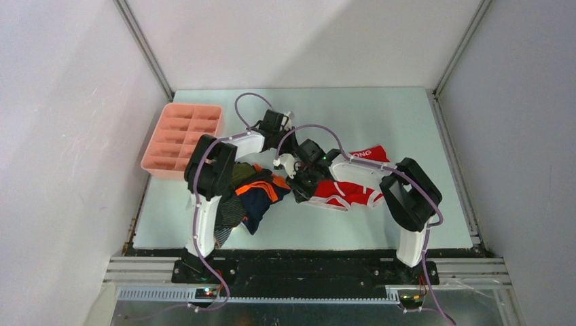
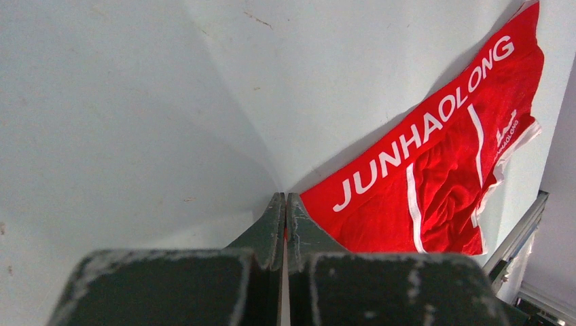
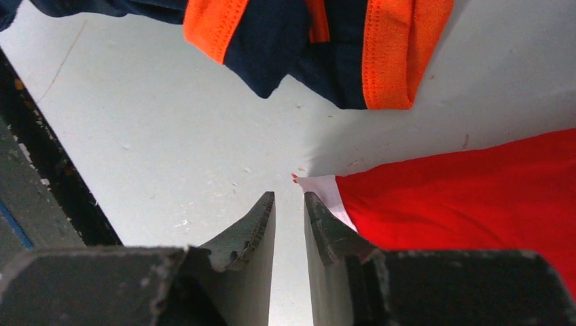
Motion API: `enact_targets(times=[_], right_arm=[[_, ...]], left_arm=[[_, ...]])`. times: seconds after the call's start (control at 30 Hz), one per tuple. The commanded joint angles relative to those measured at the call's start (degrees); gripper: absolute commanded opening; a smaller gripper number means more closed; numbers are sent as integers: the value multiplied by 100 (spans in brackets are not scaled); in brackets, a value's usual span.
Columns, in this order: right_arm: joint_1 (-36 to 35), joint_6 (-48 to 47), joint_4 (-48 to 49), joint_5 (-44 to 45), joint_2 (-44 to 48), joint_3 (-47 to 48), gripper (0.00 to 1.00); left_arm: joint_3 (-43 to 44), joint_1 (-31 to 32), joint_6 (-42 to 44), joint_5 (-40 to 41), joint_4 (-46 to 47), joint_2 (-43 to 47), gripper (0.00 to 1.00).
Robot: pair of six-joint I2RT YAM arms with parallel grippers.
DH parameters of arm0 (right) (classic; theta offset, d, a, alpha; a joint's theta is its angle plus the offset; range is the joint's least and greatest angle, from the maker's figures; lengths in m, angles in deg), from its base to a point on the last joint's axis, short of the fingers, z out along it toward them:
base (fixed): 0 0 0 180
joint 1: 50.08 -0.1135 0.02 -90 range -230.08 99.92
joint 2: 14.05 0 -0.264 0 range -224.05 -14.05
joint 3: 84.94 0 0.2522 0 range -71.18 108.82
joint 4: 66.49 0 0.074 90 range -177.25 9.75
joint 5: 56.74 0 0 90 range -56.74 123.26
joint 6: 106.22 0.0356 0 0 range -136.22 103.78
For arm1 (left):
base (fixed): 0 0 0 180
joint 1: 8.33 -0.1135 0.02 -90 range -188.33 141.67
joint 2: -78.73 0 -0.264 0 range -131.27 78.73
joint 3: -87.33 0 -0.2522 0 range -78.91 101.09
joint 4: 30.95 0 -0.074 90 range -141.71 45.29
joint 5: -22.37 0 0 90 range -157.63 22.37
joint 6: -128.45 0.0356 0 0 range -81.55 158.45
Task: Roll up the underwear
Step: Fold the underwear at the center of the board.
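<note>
Under both arms lies the pale counter (image 1: 380, 115), bare beyond the two grippers. A pink tray (image 1: 195, 107) of compartments sits well apart from the left gripper (image 1: 286, 163), out on its far left side.

The red underwear (image 1: 339, 193) is spread flat on the counter, just to the right of the right gripper (image 1: 303, 180) and partly beneath that arm. Seen from the left wrist, the red underwear (image 2: 435, 176) stretches ahead and to the right of the left gripper (image 2: 285, 198), with white letters reading JUNHAOLONG along its waistband.

On the other side of the right gripper the navy underwear (image 1: 261, 197) with orange bands lies crumpled, heaped with the olive underwear (image 1: 242, 173) and the grey striped underwear (image 1: 227, 217) under the left arm.

The left gripper's jaws are pressed together, only a thin slit between them, and the waistband's corner touches the right-hand one; whether any cloth is pinched cannot be told. The right gripper (image 3: 290, 197) has a narrow gap, nothing in it. A white-edged corner of the red underwear (image 3: 475, 197) lies just beside its tip, and the navy underwear (image 3: 285, 41) lies ahead, apart from it.
</note>
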Motion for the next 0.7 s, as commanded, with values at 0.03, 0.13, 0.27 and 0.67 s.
enact_targets(times=[0.03,0.13,0.27,0.67], right_arm=[[-68,113,297,538,-28,160,29],[-67,114,327,620,-80,160,34],[-81,205,299,618,-219,167,45],[-248,554,283,908,-518,221,35]], left_arm=[[11,-14,307,340,-373,202,0],[23,-14,331,346,-394,192,0],[5,-11,353,357,-407,190,0],[8,-12,428,415,-467,203,0]])
